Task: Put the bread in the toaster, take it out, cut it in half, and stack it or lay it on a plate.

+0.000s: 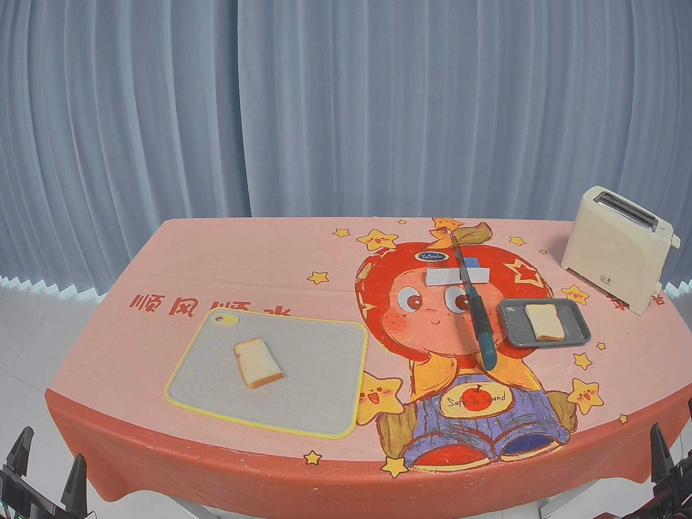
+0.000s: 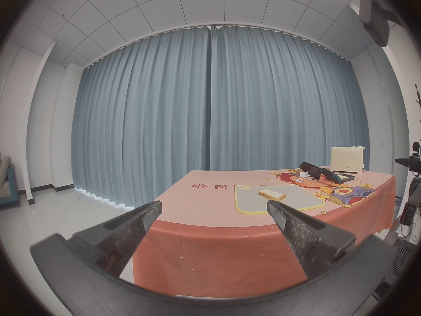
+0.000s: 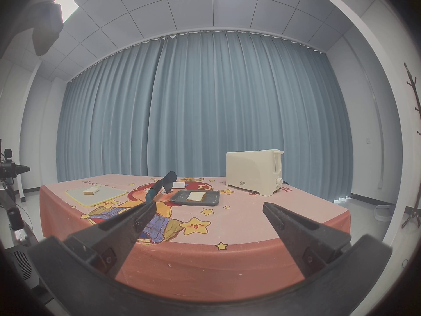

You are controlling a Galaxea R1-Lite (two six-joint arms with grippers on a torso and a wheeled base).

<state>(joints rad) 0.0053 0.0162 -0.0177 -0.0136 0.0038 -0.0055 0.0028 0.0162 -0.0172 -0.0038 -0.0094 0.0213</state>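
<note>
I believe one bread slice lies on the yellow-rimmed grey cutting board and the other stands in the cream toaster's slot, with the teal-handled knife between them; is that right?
Not quite: the second bread slice lies flat on the dark grey rectangular tray beside the cream toaster, not in its slot, as the head view shows. The rest holds.

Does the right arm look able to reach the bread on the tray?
Probably yes: nothing stands between the open right end effector and the bread on the tray.
</note>
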